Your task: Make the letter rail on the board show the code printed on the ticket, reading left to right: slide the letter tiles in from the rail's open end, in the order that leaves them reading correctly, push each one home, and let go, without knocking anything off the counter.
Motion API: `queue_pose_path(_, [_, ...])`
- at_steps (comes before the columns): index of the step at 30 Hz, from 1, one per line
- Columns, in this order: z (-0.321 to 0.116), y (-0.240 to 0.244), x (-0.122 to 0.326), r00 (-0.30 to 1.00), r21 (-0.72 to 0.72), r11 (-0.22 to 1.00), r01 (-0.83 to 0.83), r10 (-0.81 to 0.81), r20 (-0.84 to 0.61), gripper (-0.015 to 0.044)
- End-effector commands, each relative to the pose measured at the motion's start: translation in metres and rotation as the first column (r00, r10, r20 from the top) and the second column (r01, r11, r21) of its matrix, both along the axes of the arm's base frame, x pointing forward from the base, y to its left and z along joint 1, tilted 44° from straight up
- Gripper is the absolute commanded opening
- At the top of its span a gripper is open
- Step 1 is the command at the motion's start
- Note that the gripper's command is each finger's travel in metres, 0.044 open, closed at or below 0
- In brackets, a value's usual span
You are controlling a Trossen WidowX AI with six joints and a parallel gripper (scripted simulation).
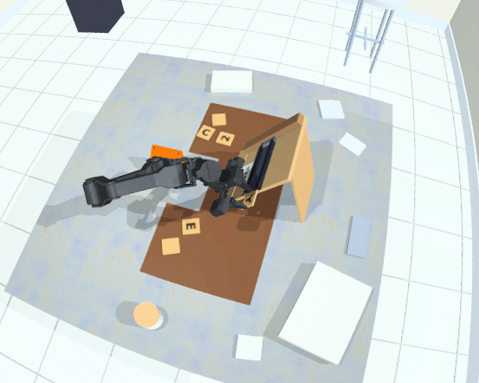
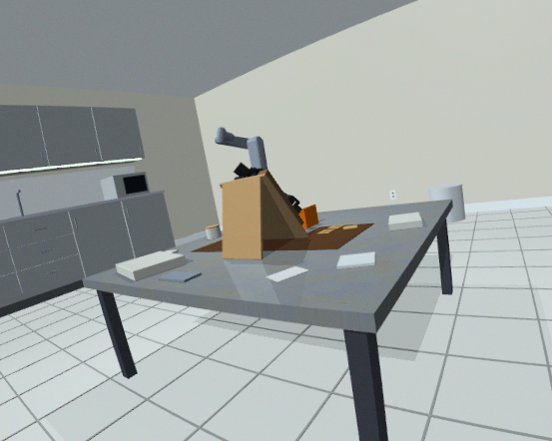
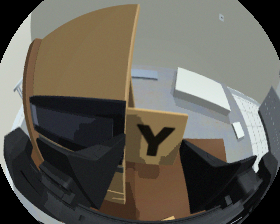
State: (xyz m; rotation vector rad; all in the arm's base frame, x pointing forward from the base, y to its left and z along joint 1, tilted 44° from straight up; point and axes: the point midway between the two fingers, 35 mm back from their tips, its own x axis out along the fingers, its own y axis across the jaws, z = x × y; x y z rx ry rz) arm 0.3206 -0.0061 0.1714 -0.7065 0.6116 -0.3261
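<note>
My gripper [image 1: 250,198] [image 3: 153,141] is shut on the Y tile [image 1: 248,200] [image 3: 166,125], upright in the wrist view. The tile's left edge is at the sloped board's [image 1: 288,149] [image 2: 242,220] [image 3: 86,70] right edge, beside the end of the dark letter rail [image 1: 262,164] [image 3: 73,120]. Whether it has entered the rail is unclear. No letters are readable in the rail. The ticket [image 1: 247,170] is mostly hidden by the arm. A C tile [image 1: 205,133] and an N or Z tile [image 1: 225,139] lie beyond the arm, an E tile [image 1: 190,226] on the near side.
Blank-looking tiles [image 1: 218,119] [image 1: 171,246] lie near the lettered ones on the brown mat [image 1: 227,269]. An orange plate [image 1: 166,152] [image 2: 308,217] stands by the arm. A large white box [image 1: 326,312] [image 3: 201,92], a lidded cup [image 1: 146,314] and a smaller white box [image 1: 231,81] stand around the mat.
</note>
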Motion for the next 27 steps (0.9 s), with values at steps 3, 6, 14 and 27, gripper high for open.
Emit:
queue_pose_path(3, [-0.0025, 0.0019, 0.0001, 1.000, 0.002, 1.000, 0.006, -0.006, 0.003, 0.0000])
queue_pose_path(6, [-0.0036, 0.0030, 0.0002, 1.000, 0.002, 1.000, 0.006, -0.006, 0.003, 0.0000])
queue_pose_path(14, [-0.0063, 0.0059, 0.0005, 1.000, 0.003, 1.000, 0.006, -0.006, 0.003, 0.0000])
queue_pose_path(27, [-0.0108, 0.0107, 0.0011, 1.000, 0.003, 1.000, 0.006, -0.006, 0.003, 0.0000])
